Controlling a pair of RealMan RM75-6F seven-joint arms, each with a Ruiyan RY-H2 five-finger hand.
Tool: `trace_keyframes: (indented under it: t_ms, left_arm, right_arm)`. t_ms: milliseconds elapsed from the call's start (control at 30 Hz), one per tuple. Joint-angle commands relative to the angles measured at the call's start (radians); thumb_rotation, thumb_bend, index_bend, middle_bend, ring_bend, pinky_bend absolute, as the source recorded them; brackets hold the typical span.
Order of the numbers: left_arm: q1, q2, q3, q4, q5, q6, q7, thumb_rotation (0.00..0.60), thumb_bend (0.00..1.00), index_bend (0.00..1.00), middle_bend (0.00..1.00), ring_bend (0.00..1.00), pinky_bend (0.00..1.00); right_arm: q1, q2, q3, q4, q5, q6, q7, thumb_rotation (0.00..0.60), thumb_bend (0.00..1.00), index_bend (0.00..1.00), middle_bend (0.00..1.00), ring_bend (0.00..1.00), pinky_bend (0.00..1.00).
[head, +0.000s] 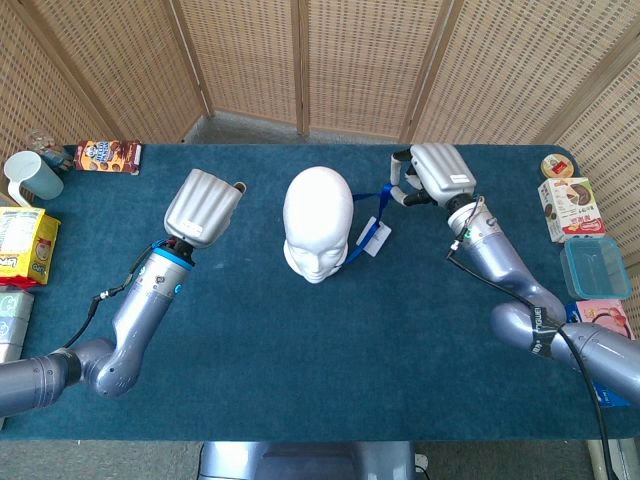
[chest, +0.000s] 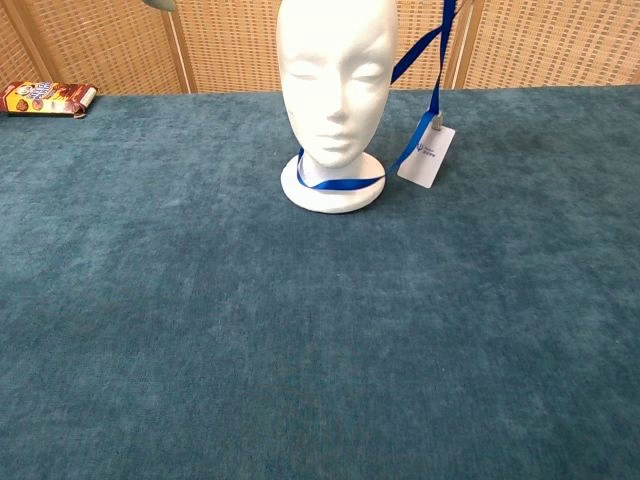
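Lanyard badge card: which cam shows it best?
Chest view. The badge card faces the camera, hanging clear of the table on the blue lanyard looped round the mannequin head at its neck. Head view shows the card from above, small, tilted, between the mannequin and the right hand.

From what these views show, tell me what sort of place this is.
Probably an indoor demo or test space: a table under teal cloth, woven wicker folding screens behind, and a white foam mannequin head as a prop.

A white mannequin head (chest: 335, 95) is standing near the tabletop's (chest: 300, 350) far edge, a blue lanyard (chest: 345, 183) looping its base, its badge (chest: 427, 157) hanging alongside.
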Motion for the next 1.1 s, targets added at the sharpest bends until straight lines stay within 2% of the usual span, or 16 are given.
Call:
trace_keyframes:
  t_ms: [33,67,133,333,400,500,700,867,1000,1100]
  left_arm:
    - [0.0,0.002,-0.001,-0.005,0.0,0.005,-0.005,0.6,0.11,0.63,1.0,1.0,1.0]
    - [0.001,0.003,0.0,-0.007,0.002,0.007,-0.006,0.6,0.1,0.63,1.0,1.0,1.0]
    - [0.001,0.005,0.002,-0.01,0.004,0.01,-0.008,0.6,0.09,0.63,1.0,1.0,1.0]
    - [0.008,0.012,0.004,-0.013,0.004,0.02,-0.028,0.587,0.07,0.63,1.0,1.0,1.0]
    - [0.011,0.014,0.005,-0.016,0.001,0.024,-0.035,0.554,0.07,0.63,1.0,1.0,1.0]
    - [0.021,0.022,0.007,-0.024,-0.001,0.032,-0.047,0.468,0.07,0.63,1.0,1.0,1.0]
    - [0.056,0.05,0.022,-0.052,0.007,0.057,-0.075,0.409,0.07,0.62,1.0,1.0,1.0]
    - [0.132,0.11,0.043,-0.132,0.01,0.115,-0.13,0.303,0.06,0.6,1.0,1.0,1.0]
    - [0.177,0.144,0.054,-0.183,0.018,0.144,-0.174,0.248,0.06,0.59,0.94,0.9,0.98]
    - [0.222,0.165,0.061,-0.228,0.03,0.171,-0.238,0.231,0.06,0.59,0.86,0.8,0.9]
  right_arm:
    - [0.003,0.009,-0.001,-0.006,0.01,-0.021,0.008,0.282,0.36,0.51,1.0,1.0,1.0]
    - [0.005,0.012,-0.002,-0.007,0.013,-0.028,0.009,0.238,0.34,0.49,1.0,1.0,1.0]
    - [0.008,0.016,-0.004,-0.007,0.015,-0.035,0.008,0.192,0.31,0.47,1.0,1.0,1.0]
    - [0.016,0.019,-0.015,-0.006,0.038,-0.047,-0.005,0.118,0.25,0.42,1.0,1.0,1.0]
    - [0.016,0.02,-0.016,-0.007,0.042,-0.043,-0.007,0.117,0.25,0.42,1.0,1.0,1.0]
    - [0.01,0.021,-0.015,-0.014,0.044,-0.025,-0.006,0.116,0.25,0.42,1.0,1.0,1.0]
    - [-0.017,0.031,-0.009,-0.036,0.037,0.02,0.012,0.116,0.25,0.42,1.0,1.0,1.0]
    - [-0.085,0.082,-0.007,-0.123,0.014,0.095,0.04,0.117,0.25,0.42,0.97,1.0,1.0]
    - [-0.135,0.112,-0.009,-0.183,-0.005,0.151,0.059,0.117,0.26,0.42,0.88,0.99,0.98]
    - [-0.179,0.137,-0.016,-0.23,-0.023,0.196,0.07,0.12,0.27,0.42,0.81,0.93,0.93]
